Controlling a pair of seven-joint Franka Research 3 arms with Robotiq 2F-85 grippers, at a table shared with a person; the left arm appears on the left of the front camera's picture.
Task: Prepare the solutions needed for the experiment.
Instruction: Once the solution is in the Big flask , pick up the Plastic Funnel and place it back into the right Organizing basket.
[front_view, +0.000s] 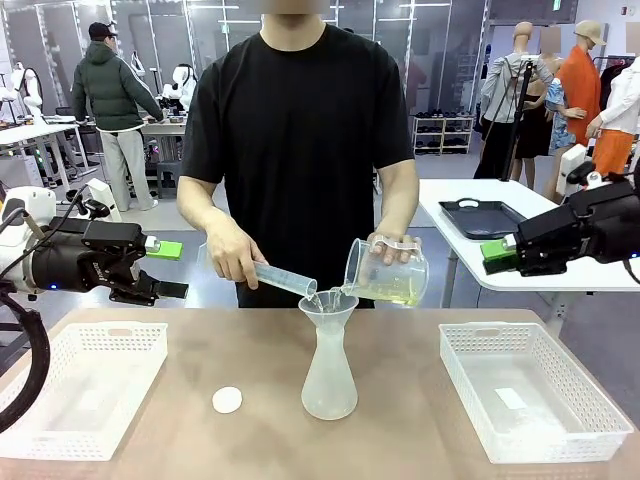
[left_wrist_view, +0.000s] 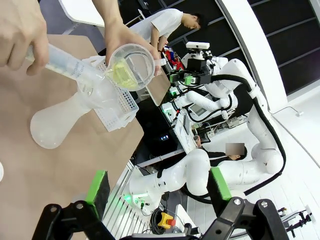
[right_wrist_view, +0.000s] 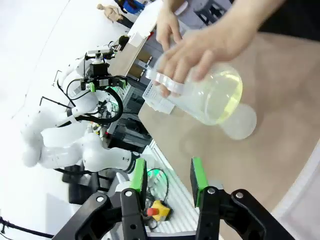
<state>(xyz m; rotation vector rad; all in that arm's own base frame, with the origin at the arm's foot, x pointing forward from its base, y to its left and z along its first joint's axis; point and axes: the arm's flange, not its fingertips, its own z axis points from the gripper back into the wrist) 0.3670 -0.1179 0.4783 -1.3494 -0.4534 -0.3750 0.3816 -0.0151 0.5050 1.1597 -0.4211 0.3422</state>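
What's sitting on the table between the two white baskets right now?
Front view: between left basket and right basket sit the conical flask, a person pouring into it, and a small white disc.

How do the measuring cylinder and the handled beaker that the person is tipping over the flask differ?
The cylinder is a slim, straight tube; the beaker is wide and has a handle. The beaker holds yellow-green solution, while no colour shows in the cylinder. Both are see-through, held tilted by the person, with their lips over the flask's flared mouth.
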